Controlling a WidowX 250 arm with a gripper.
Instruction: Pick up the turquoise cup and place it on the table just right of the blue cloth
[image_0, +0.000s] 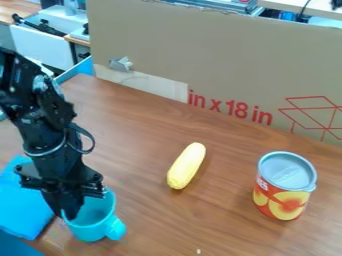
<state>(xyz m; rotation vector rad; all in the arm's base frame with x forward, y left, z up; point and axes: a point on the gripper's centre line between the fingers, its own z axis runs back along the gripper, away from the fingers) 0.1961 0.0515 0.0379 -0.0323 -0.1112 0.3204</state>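
- The black claw (69, 213) is at the lower left, pointing down at the left side of the turquoise cup's rim; I cannot tell whether it is open, closed or gripping the cup.
- The turquoise cup (97, 218) is on the wooden tabletop (143, 135), mouth up, its handle toward the lower right.
- Left of the cup lies a bright blue item (21, 207), its kind unclear.
- A yellow toy corn cob (186, 166) lies at a slant near the middle, well apart from the cup.
- Farther right, a can (282, 199) with orange fruit slices on its label stands upright.
- Behind them rises a cardboard panel (200, 55).
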